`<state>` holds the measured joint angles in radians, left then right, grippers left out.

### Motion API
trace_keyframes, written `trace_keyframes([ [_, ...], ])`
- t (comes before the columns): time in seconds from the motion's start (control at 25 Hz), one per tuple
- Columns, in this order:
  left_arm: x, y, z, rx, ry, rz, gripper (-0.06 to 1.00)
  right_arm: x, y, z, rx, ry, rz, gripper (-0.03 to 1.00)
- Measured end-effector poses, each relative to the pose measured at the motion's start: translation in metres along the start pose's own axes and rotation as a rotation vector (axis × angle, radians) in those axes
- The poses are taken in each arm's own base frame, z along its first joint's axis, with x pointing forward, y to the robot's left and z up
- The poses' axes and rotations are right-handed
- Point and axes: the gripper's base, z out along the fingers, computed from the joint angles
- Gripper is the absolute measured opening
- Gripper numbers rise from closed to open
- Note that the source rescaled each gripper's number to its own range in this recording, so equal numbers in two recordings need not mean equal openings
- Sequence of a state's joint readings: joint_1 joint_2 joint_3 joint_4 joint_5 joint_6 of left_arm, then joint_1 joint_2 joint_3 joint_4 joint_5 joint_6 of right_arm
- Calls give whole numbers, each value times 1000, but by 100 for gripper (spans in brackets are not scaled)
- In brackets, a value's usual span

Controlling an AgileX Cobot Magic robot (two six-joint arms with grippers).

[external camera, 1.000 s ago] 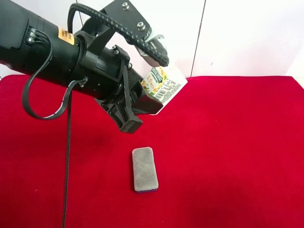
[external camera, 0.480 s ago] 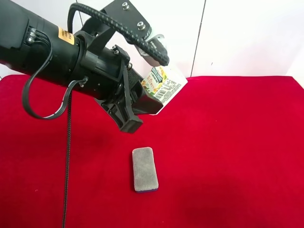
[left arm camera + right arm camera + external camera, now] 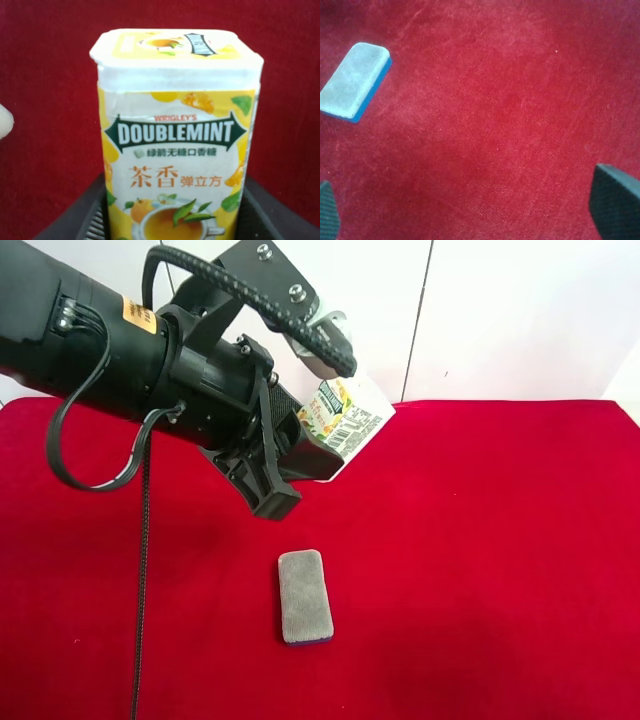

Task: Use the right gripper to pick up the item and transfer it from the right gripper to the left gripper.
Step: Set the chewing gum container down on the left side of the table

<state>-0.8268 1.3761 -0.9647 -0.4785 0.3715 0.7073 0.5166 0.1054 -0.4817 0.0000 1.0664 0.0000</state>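
Observation:
A yellow and white Doublemint box point(image 3: 346, 420) is held above the red cloth by the arm at the exterior high view's left. The left wrist view shows the same box point(image 3: 175, 125) upright between dark fingers point(image 3: 82, 222), so this is my left gripper point(image 3: 315, 448), shut on the box. My right gripper point(image 3: 470, 210) shows only in the right wrist view. It is open and empty, with its two dark fingertips point(image 3: 616, 200) wide apart above bare red cloth. The right arm does not show in the exterior high view.
A grey pad with a blue underside point(image 3: 304, 596) lies flat on the red cloth point(image 3: 480, 540) below the held box. It also shows in the right wrist view point(image 3: 354, 82), off to one side of the open fingers. A white wall stands behind the table.

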Motion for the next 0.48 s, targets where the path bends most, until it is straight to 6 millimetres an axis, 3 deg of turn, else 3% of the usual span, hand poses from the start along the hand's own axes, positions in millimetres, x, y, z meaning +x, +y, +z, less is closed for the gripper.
trace_keyframes([
  [0.48,3,-3,0,29,34,0,0,0,-1,0,11,0,22,98],
])
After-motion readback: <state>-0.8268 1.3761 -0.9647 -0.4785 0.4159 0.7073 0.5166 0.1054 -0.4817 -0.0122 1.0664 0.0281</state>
